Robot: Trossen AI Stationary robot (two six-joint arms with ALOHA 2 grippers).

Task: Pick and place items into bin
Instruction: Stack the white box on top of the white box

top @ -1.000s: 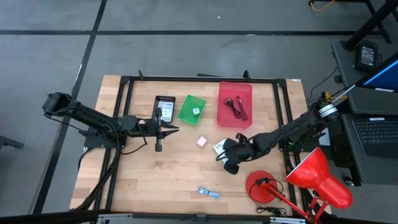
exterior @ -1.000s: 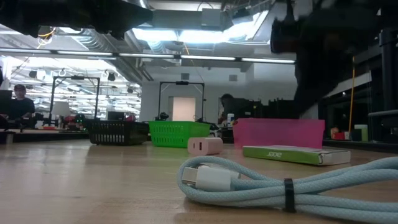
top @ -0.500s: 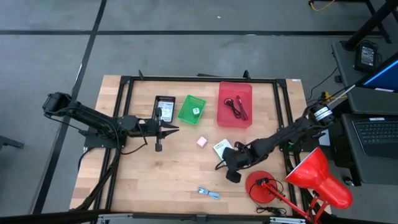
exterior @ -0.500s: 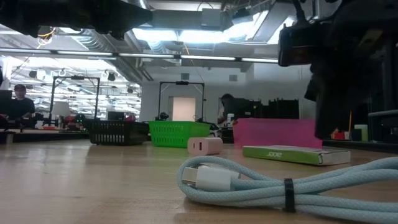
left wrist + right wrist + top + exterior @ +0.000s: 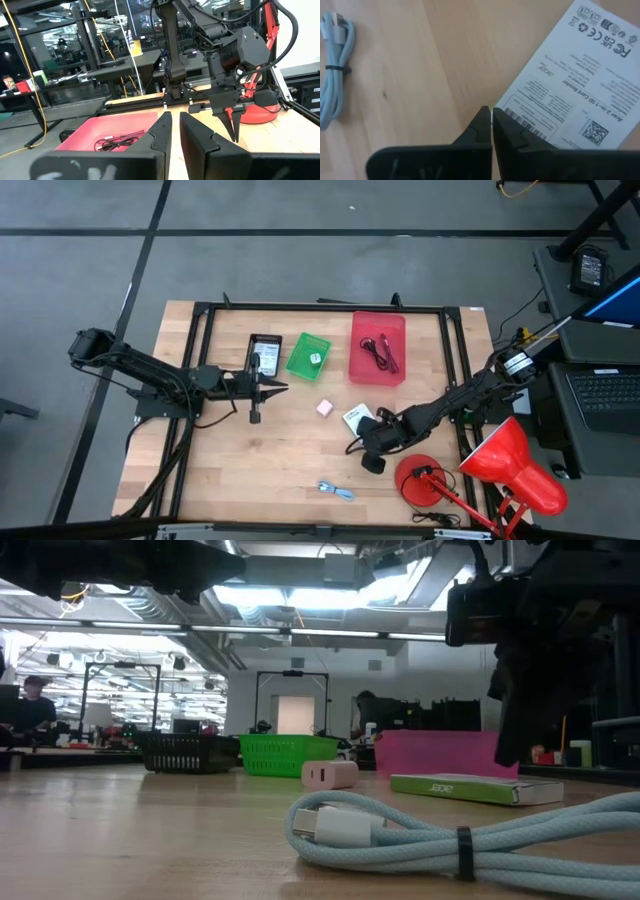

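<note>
A white printed packet [image 5: 355, 417] lies flat on the wooden table, also seen as the packet [image 5: 560, 95] and the packet [image 5: 465, 787]. My right gripper [image 5: 362, 436] points down over its edge, shut [image 5: 491, 113], and its tip [image 5: 505, 755] hangs just above the packet, apart from it. A pink cube [image 5: 324, 407] lies left of the packet. A blue-white coiled cable [image 5: 336, 491] rests nearer the near edge. Red and black cords [image 5: 379, 352] lie in the red bin [image 5: 358, 370], a pale die [image 5: 314, 358] in the green bin [image 5: 297, 363], and another packet [image 5: 263, 356] in the black bin. My left gripper [image 5: 272, 388] waits near the black bin, open by a narrow gap [image 5: 174, 119].
A red desk lamp stands at the near right corner, its base [image 5: 418, 480] close beside my right arm and its shade [image 5: 520, 465] farther right. A black metal frame [image 5: 300, 307] runs around the table. Bare wood lies between the pink cube and the cable.
My right gripper has moved toward the table's near edge and come down over the white packet, still shut. Most of this happened in the first half second, and it has since nearly stopped. The packet has stayed where it was.
</note>
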